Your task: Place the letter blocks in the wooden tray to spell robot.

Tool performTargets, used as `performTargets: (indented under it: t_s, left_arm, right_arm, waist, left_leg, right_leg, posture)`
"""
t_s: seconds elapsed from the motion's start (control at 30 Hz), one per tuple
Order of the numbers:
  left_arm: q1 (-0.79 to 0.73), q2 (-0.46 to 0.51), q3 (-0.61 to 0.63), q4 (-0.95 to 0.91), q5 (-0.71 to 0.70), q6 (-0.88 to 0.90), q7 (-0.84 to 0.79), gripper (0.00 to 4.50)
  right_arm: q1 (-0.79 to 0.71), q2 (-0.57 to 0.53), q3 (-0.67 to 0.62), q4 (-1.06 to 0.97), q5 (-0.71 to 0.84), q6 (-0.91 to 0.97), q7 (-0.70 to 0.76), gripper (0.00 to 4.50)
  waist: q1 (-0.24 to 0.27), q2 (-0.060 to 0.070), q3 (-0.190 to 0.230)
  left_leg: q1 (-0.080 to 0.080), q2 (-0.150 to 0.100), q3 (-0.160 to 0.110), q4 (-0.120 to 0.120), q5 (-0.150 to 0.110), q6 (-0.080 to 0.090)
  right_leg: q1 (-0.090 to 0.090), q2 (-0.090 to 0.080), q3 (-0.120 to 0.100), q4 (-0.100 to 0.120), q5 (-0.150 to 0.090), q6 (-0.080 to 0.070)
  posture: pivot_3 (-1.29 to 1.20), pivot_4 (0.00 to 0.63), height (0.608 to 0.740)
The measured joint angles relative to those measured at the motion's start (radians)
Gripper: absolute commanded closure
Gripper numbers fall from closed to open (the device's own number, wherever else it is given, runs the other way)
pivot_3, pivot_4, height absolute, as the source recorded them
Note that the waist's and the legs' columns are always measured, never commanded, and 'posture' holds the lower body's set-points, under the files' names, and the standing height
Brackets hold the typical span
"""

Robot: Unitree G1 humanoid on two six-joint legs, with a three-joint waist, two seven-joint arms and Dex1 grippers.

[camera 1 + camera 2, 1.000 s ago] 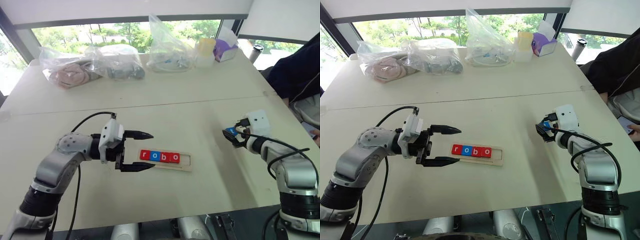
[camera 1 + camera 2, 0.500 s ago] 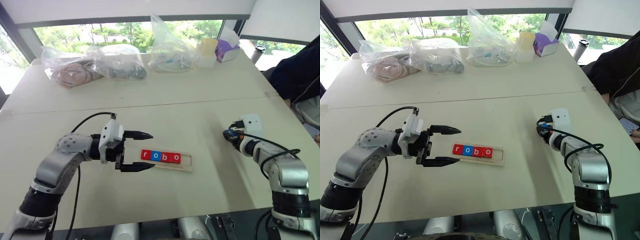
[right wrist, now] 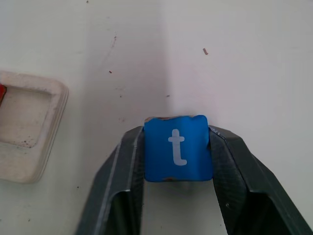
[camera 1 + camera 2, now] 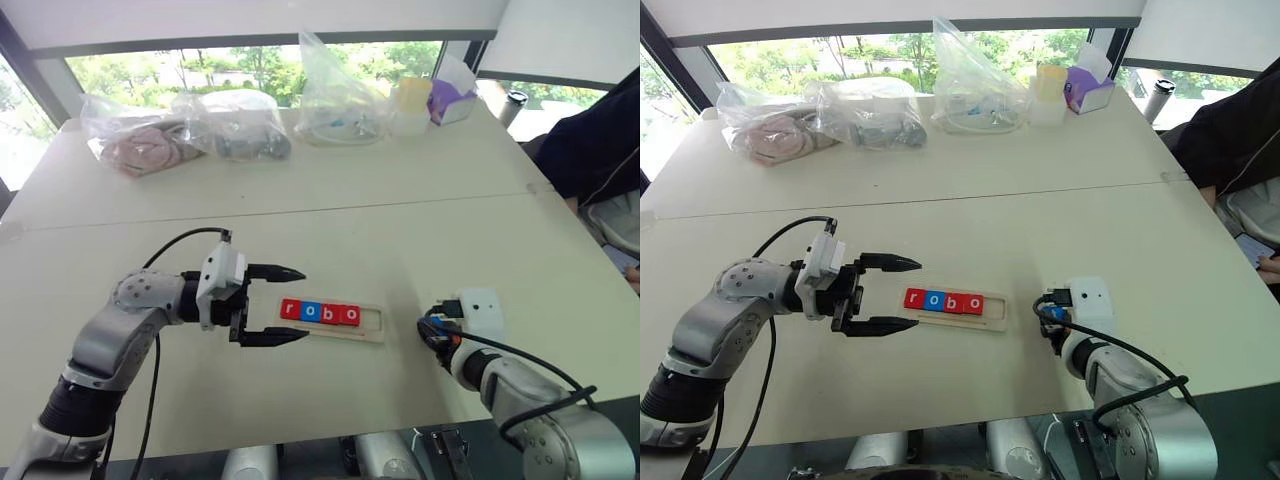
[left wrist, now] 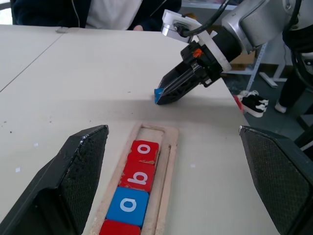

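A wooden tray (image 4: 335, 321) near the front edge of the table (image 4: 350, 220) holds four letter blocks (image 4: 320, 312) reading r, o, b, o, its right end slot bare. The right gripper (image 3: 177, 161) pinches the blue t block (image 3: 177, 147) between its fingers, low over the tabletop just right of the tray. The left gripper (image 4: 290, 304) hovers at the tray's left end, fingers spread wide.

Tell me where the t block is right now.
The blue t block sits between the right gripper's fingers, low over the table, just right of the tray's empty end slot.
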Motion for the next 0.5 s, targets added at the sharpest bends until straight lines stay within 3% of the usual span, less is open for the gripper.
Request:
performTargets:
  t_s: [0.07, 0.2, 0.33, 0.5]
  left_arm:
    - [0.000, -0.002, -0.001, 0.001, 0.000, 0.000, 0.000, 0.00]
    - [-0.001, -0.003, -0.001, 0.003, 0.000, 0.000, 0.000, 0.00]
    - [-0.005, -0.010, -0.002, 0.006, 0.000, 0.001, 0.003, 0.00]
    - [-0.020, -0.018, -0.006, 0.008, 0.002, 0.003, 0.008, 0.00]
  right_arm:
    - [-0.009, -0.054, 0.005, 0.003, 0.021, 0.002, 0.043, 0.40]
    - [-0.011, -0.327, 0.000, 0.045, 0.083, -0.144, 0.240, 0.40]
    - [0.025, -0.571, -0.009, 0.169, 0.111, -0.464, 0.507, 0.40]
    - [-0.003, -0.738, 0.021, 0.512, 0.102, -0.871, 0.829, 0.40]
  waist:
    - [0.000, 0.000, 0.000]
    - [0.000, 0.001, 0.001]
    - [0.001, 0.000, 0.001]
    - [-0.002, -0.001, 0.002]
  left_leg:
    - [0.000, -0.001, 0.000, 0.000, 0.000, 0.000]
    - [-0.001, -0.002, 0.001, 0.000, 0.000, 0.000]
    - [0.000, -0.002, 0.001, 0.000, 0.000, 0.000]
    - [0.000, -0.002, 0.002, 0.001, 0.000, 0.001]
  right_leg:
    - [0.000, 0.000, 0.000, 0.000, 0.000, 0.000]
    - [0.000, -0.001, 0.000, -0.002, 0.000, 0.000]
    - [0.001, 0.000, 0.000, -0.003, 0.000, 0.001]
    - [0.001, 0.000, 0.001, -0.003, 0.000, 0.001]
  posture:
    - [0.00, 0.150, 0.740]
    - [0.00, 0.150, 0.740]
    - [0.00, 0.150, 0.740]
    - [0.00, 0.150, 0.740]
